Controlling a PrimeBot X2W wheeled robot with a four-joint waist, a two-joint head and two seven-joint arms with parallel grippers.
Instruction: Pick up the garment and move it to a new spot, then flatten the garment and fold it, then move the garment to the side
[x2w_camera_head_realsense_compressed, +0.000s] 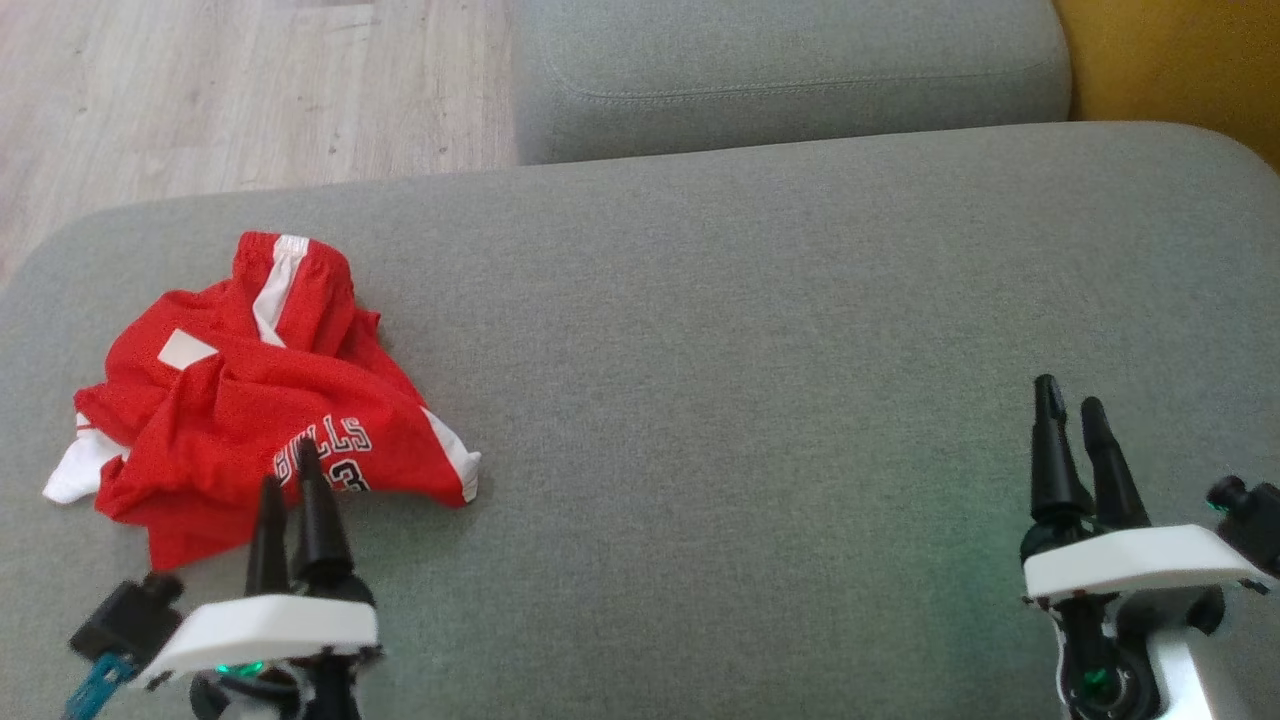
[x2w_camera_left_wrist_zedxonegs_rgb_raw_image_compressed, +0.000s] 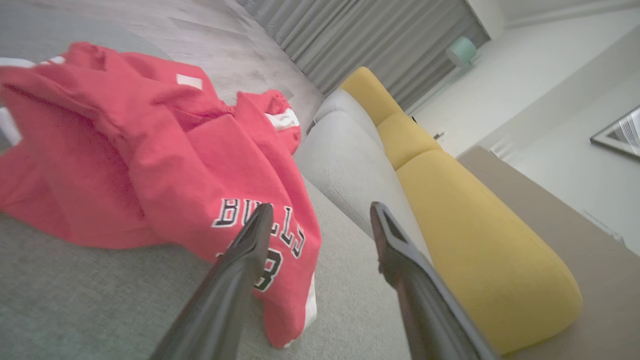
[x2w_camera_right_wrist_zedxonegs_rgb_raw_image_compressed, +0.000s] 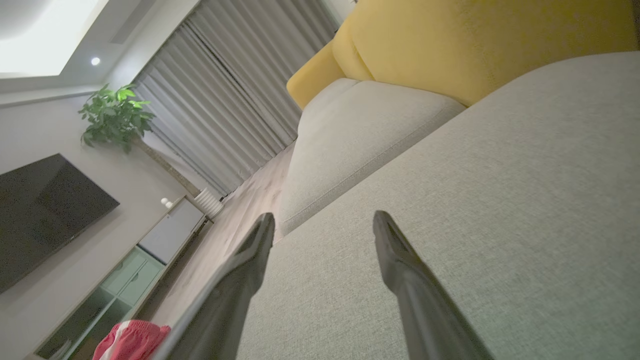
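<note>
Red garment (x2w_camera_head_realsense_compressed: 250, 390) is lying crumpled at the left end of the grey seat cushion (x2w_camera_head_realsense_compressed: 750, 350), with white trim poking out at its edges and black-and-white lettering facing up on the near side. You're seeing that too, right?
— poster 1

Yep. And your left gripper (x2w_camera_head_realsense_compressed: 288, 462) is sitting at the cushion's near left edge, fingers pointing over the garment's near hem, right about at the lettering. Jaws are standing wide apart with nothing between them. I'm not able to tell whether the tips are actually touching the cloth.
— poster 2

What's your right gripper (x2w_camera_head_realsense_compressed: 1068, 392) doing then?
— poster 1

It's hanging over the cushion's near right end, well apart from the garment, fingers spread and holding nothing, with grey fabric showing between them. Past the cushion's far edge a second grey cushion (x2w_camera_head_realsense_compressed: 790, 80) is sitting, with wood floor (x2w_camera_head_realsense_compressed: 200, 90) showing beyond the far left corner and yellow upholstery (x2w_camera_head_realsense_compressed: 1170, 60) beyond the far right.
— poster 2
</note>
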